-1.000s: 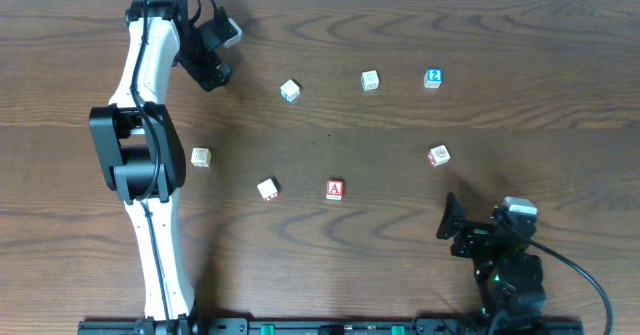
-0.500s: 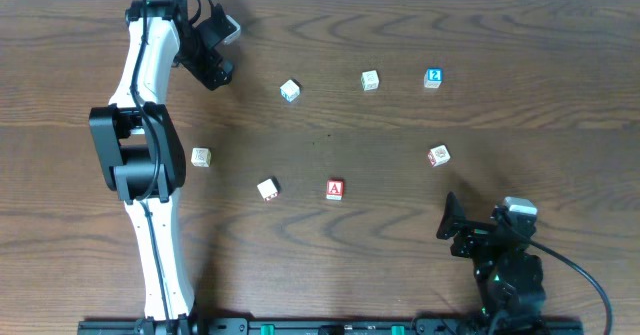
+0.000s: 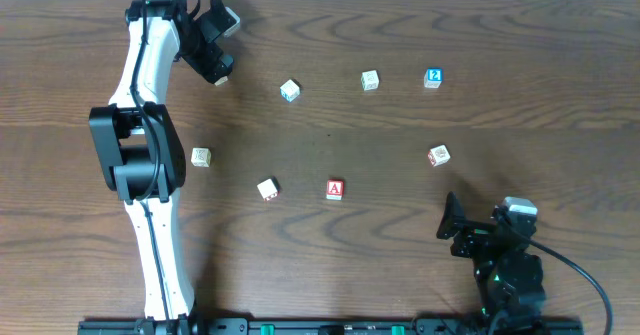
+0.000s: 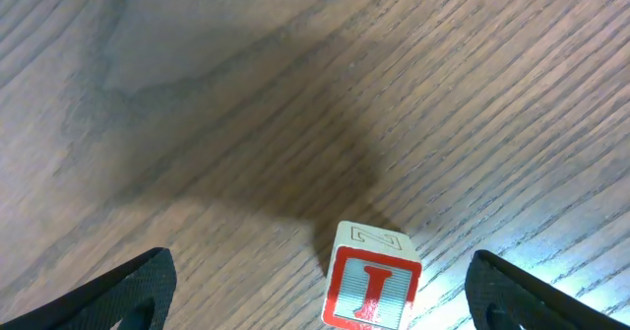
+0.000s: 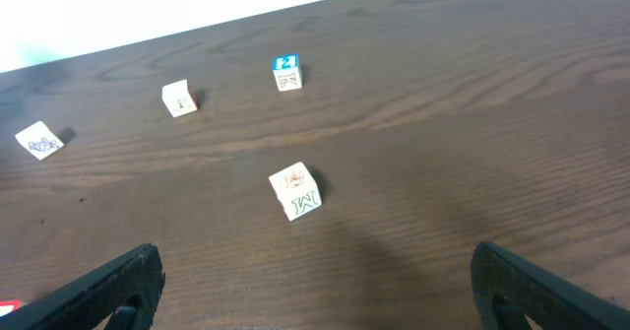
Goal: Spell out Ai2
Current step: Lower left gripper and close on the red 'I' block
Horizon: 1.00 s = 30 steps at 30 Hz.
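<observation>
A block with a red letter I stands on the table between the open fingers of my left gripper, touching neither finger. In the overhead view my left gripper is at the far left and hides most of that block. The red A block sits at mid-table. The blue 2 block is at the far right and also shows in the right wrist view. My right gripper is open and empty near the front right, also seen in its wrist view.
Other letter blocks lie scattered: one at far centre, one beside it, one at right marked M, one at left, one left of the A block. The table's far edge is just behind the left gripper.
My left gripper has shifted slightly toward the far edge. The blocks and the right arm have not moved.
</observation>
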Each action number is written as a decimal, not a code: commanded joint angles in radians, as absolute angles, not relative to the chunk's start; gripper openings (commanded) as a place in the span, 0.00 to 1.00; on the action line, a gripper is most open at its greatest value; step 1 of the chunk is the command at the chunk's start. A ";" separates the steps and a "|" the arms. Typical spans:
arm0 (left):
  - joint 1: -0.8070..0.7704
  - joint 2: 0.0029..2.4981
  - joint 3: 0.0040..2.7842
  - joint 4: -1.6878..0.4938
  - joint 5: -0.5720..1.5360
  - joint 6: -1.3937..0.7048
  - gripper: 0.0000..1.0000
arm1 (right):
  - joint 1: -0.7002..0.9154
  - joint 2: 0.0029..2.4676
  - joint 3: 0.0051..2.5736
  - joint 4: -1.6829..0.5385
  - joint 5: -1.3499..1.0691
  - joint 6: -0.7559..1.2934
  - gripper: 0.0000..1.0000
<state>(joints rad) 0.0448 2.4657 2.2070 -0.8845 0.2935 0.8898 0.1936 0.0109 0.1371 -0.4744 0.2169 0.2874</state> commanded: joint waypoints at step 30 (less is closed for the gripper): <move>0.041 2.498 2.142 -0.921 0.305 0.859 0.95 | 0.188 0.006 0.134 -0.474 0.220 0.279 0.99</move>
<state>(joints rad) 0.0448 2.4729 2.1498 -0.9268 0.3077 0.8642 0.1936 0.0109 0.1371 -0.4744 0.2169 0.2874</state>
